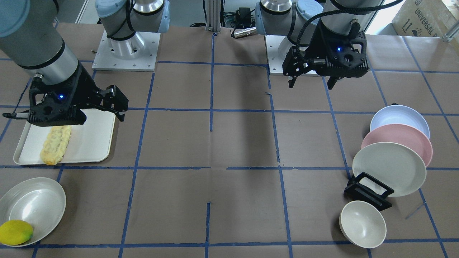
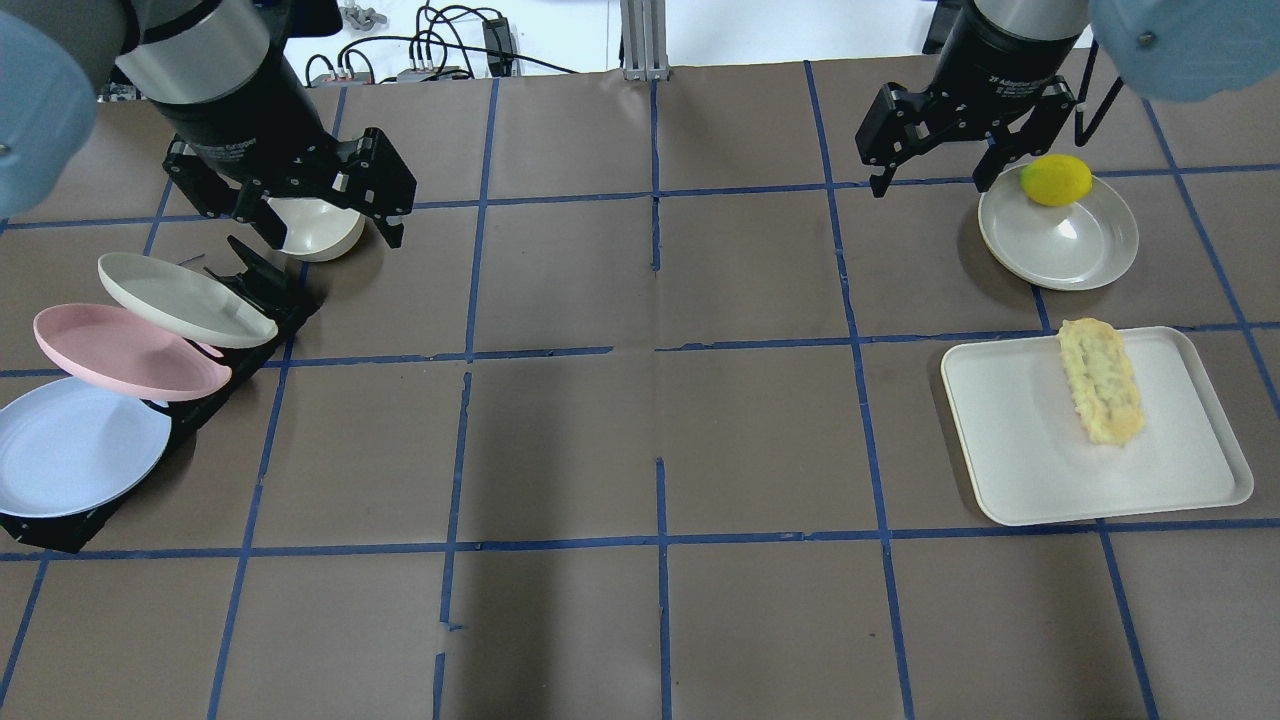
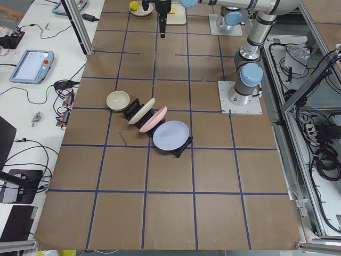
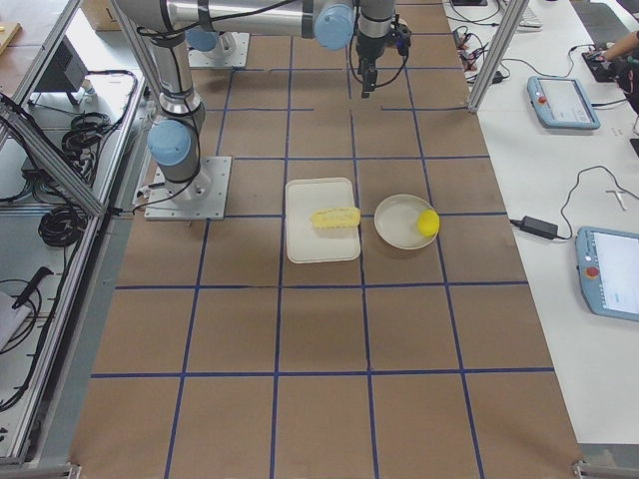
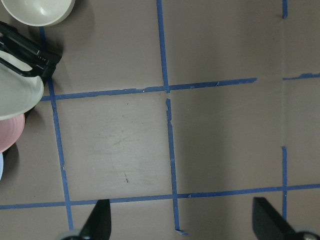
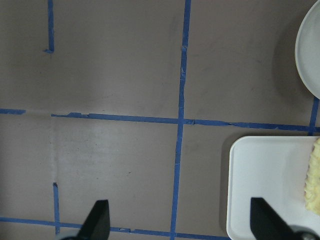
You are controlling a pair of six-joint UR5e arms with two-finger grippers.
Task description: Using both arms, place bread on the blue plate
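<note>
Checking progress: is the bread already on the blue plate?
No, the bread lies on the white tray, far from the blue plate.

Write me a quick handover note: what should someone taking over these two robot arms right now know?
Left gripper: open, empty, hanging near the black plate rack.
Right gripper: open, empty, hanging beyond the white rectangular tray.
Knobbly golden-yellow bread loaf: lying on that tray.
Round pale-blue plate: leaning in that rack.
Done: nothing yet. Left: free the plate, put the bread on it.

Bread [image 2: 1100, 385] lies on the tray [image 2: 1010, 440], far across from the plate rack [image 2: 265, 287]
</note>
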